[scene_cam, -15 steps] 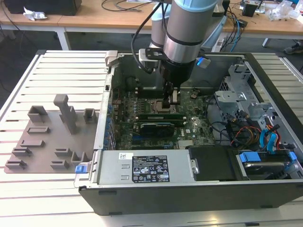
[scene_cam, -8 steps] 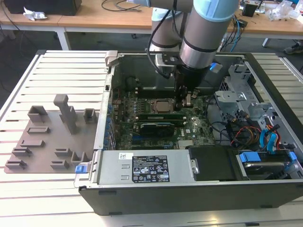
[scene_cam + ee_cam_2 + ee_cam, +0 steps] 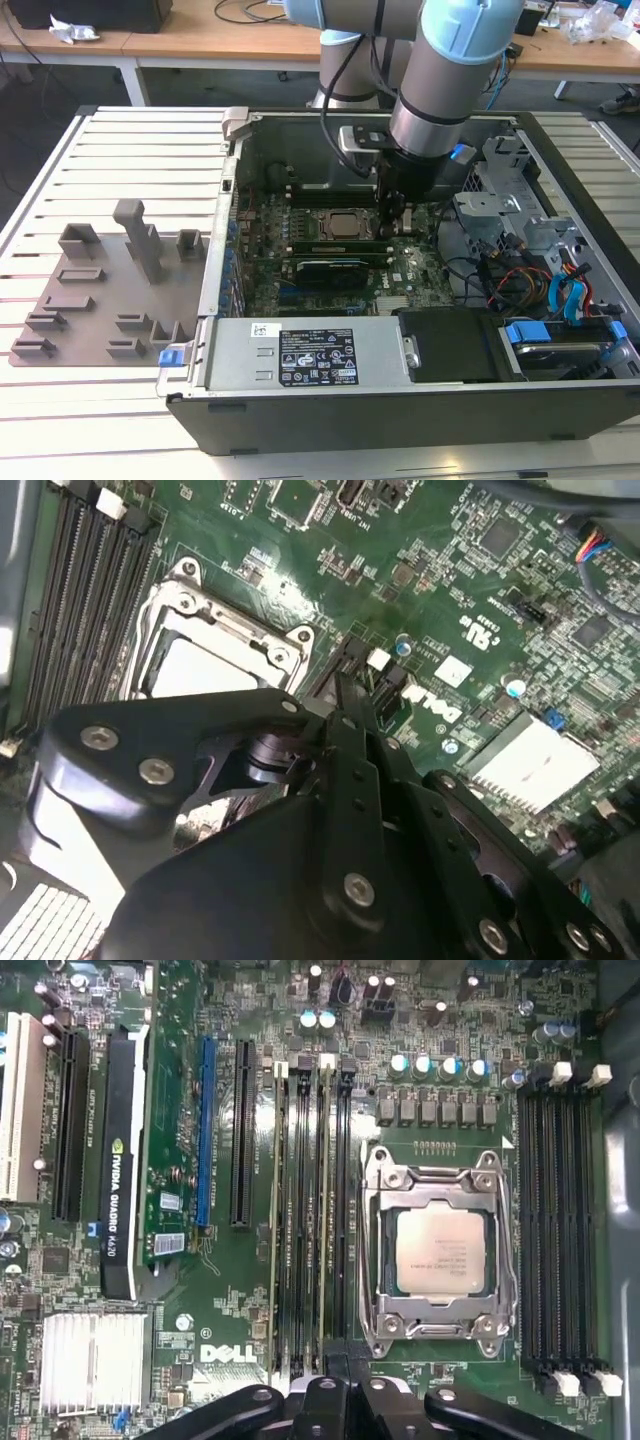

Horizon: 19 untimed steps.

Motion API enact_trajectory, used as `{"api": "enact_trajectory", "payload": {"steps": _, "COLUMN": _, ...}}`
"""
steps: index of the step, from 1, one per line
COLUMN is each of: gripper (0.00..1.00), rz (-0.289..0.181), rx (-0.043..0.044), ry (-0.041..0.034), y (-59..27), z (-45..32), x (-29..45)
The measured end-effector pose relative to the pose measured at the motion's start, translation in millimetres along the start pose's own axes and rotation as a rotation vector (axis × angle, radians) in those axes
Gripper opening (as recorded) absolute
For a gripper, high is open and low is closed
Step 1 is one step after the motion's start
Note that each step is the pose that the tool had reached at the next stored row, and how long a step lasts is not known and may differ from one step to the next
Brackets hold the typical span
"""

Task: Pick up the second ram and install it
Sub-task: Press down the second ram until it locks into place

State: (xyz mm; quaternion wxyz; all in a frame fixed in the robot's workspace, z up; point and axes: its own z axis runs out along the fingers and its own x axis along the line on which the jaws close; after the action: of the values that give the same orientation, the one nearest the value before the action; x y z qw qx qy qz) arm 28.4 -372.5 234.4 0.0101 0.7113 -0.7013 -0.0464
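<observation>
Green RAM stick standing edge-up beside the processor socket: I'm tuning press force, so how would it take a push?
The thin green RAM stick looks stiff lengthwise but is probably fragile to sideways force. Standing edge-up, it likely tolerates only straight-down pushes.

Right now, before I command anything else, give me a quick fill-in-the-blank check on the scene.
1. The gripper hangs inside the open computer case, over the green ____.
2. In the first wrist view, the metal socket frame encloses a silver ____.
3. The grey fixture tray lies on the exterior view's ____ of the case.
4. The card near the blue slot is ____ in colour.

Missing words: motherboard; processor; left; black.
</observation>
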Motion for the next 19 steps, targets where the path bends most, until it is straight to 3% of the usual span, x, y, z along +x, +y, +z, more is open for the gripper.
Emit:
{"api": "enact_trajectory", "payload": {"steps": 4, "gripper": 0.1, "rz": 0.0, "rx": 0.0, "ry": -0.0002, "y": 0.3, "z": -2.3, "x": 8.2}}
{"api": "enact_trajectory", "payload": {"steps": 7, "gripper": 0.1, "rz": 0.0, "rx": -0.0001, "ry": -0.0045, "y": 0.0, "z": 1.9, "x": 9.1}}
{"api": "enact_trajectory", "payload": {"steps": 11, "gripper": 0.1, "rz": -0.001, "rx": -0.0002, "ry": -0.0044, "y": -0.4, "z": 6.0, "x": 9.4}}
{"api": "enact_trajectory", "payload": {"steps": 12, "gripper": 0.1, "rz": -0.001, "rx": 0.0001, "ry": -0.0058, "y": -0.3, "z": 4.6, "x": 9.1}}
{"api": "enact_trajectory", "payload": {"steps": 13, "gripper": 0.1, "rz": 0.0, "rx": -0.0001, "ry": -0.0046, "y": 0.7, "z": -7.0, "x": 8.6}}
{"api": "enact_trajectory", "payload": {"steps": 15, "gripper": 0.1, "rz": 0.0, "rx": 0.0, "ry": -0.0048, "y": 1.2, "z": -8.6, "x": 8.5}}
{"api": "enact_trajectory", "payload": {"steps": 16, "gripper": 0.1, "rz": -0.001, "rx": 0.0011, "ry": -0.0047, "y": 9.1, "z": -7.6, "x": 8.5}}
{"api": "enact_trajectory", "payload": {"steps": 18, "gripper": 0.1, "rz": -0.001, "rx": 0.0038, "ry": -0.0046, "y": 34.8, "z": -3.6, "x": 8.3}}
{"api": "enact_trajectory", "payload": {"steps": 19, "gripper": 0.1, "rz": -0.001, "rx": 0.0046, "ry": -0.0045, "y": 43.4, "z": -2.3, "x": 8.2}}
